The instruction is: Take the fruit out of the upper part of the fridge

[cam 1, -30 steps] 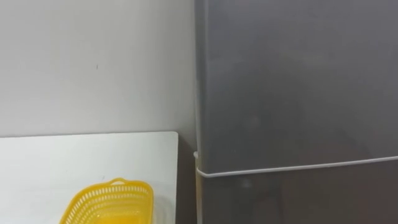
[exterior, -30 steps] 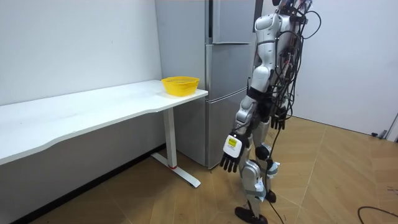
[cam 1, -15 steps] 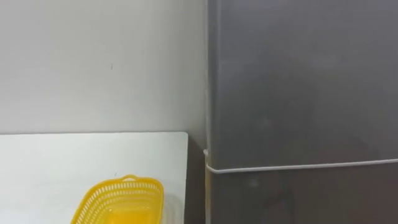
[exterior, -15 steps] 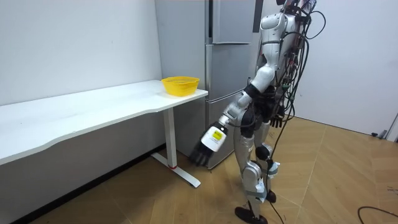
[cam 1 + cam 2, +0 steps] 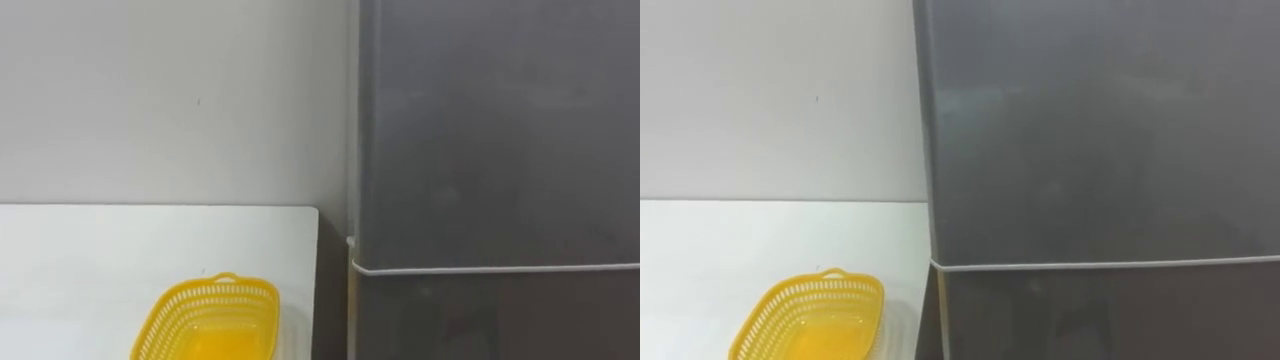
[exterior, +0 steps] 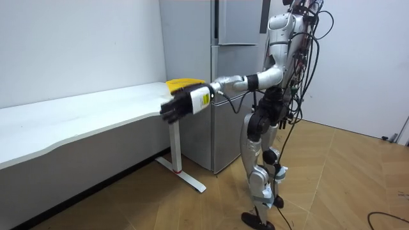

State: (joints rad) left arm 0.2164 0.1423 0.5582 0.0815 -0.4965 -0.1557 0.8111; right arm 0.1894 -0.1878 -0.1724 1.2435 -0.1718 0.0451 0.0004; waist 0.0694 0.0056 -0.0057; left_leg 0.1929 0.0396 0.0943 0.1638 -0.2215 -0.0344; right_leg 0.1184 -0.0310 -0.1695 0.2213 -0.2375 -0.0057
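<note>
A tall grey fridge (image 5: 500,130) stands in front of me with both doors closed; a pale seam (image 5: 500,268) divides the upper door from the lower one. In the room view I stand facing the fridge (image 6: 233,64). My left arm is stretched out at chest height toward the room view's left. Its left hand (image 6: 185,103) hangs in the air beside the table end, fingers relaxed and holding nothing. My right hand (image 6: 287,121) is low by my hip on the far side, mostly hidden.
A white table (image 5: 100,260) adjoins the fridge on my left, with a narrow gap between them. An empty yellow mesh basket (image 5: 210,320) sits near the table's end (image 6: 185,83). A white wall runs behind. The floor is wooden.
My left arm has swung up from hanging by my thigh to stretched out at chest height. The eye view has shifted, so the fridge and basket sit further right.
</note>
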